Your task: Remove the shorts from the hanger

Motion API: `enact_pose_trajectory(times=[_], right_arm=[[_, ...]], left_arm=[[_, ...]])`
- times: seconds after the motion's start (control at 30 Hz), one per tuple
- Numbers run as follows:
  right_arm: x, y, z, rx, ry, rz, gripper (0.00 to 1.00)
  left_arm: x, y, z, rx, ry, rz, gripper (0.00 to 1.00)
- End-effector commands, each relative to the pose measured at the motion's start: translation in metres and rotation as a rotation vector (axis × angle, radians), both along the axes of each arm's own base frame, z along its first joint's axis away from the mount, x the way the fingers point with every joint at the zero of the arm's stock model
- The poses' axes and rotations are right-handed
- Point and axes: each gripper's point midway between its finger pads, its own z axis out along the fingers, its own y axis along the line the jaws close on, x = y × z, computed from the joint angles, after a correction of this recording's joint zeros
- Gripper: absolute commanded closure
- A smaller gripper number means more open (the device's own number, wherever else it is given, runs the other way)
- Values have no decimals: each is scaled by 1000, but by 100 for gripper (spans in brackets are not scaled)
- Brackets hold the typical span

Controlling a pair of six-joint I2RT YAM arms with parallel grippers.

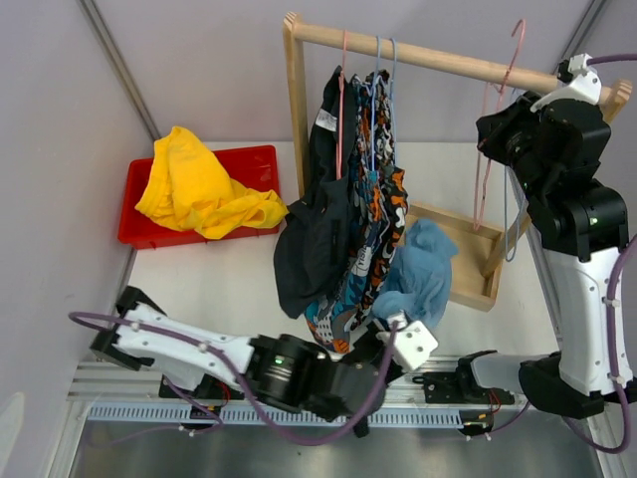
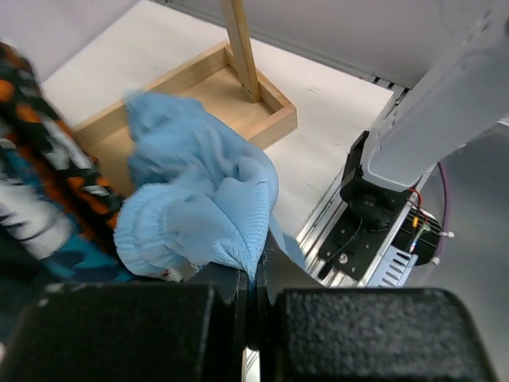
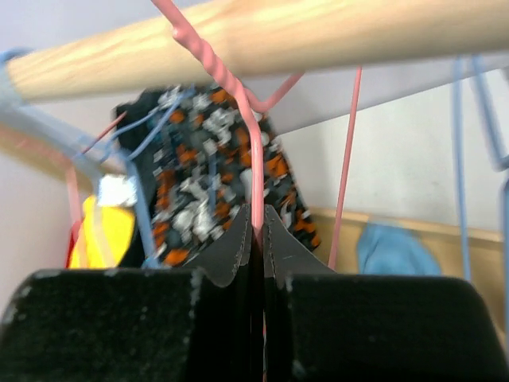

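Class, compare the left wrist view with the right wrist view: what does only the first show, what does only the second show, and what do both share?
Only the left wrist: the left gripper shut on the blue shorts, the rack's upright post, and the right arm's base.
Only the right wrist: the right gripper shut on the pink hanger, the wooden rod, and the yellow shorts.
Both: the blue shorts, the patterned shorts and the rack's wooden base.
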Motion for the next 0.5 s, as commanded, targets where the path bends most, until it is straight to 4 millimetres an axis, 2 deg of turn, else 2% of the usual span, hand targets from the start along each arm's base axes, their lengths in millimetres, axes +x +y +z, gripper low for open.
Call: enact_pose_trajectory(times=[0.0,0.03,0.1,0.13,0.17,0.2,0.23,0.27,0.3,0.37,0.4,0.43,0.47], right_arm=[[14,-21,6,16,-47,-35,100],[16,-17,-1,26,-32,-1,100],[21,-19,-14,37,-12,2,100],[18,-18,-28,44,11,10,100],[17,-19,-30,49,6,11,100],[16,-19,-34,52,11,11,100],[8,-20,-34,56,2,17,100],[8,-21,-43,52,21,17,100],[6,-21,-47,52,28,18,100],[-3,-23,-52,49,34,21,100],[-5,-23,-54,49,37,24,100],[-12,-23,-54,49,34,30,100],[-13,-23,-58,47,42,34,99]], left_arm=[[18,68,98,-117,-11,102,100],[20,78,105,-101,-29,117,100],[28,108,142,-97,-74,177,100],[30,116,150,-90,-92,191,100],[33,130,173,-123,-101,219,100],[35,137,180,-86,-152,230,100],[41,150,203,-134,-144,255,100],[45,161,211,-117,-181,306,100],[49,169,228,-118,-215,339,100],[56,181,235,-89,-257,402,100],[70,211,267,-207,-190,459,100],[68,207,248,-157,-241,462,100],[75,221,252,-182,-228,487,100]])
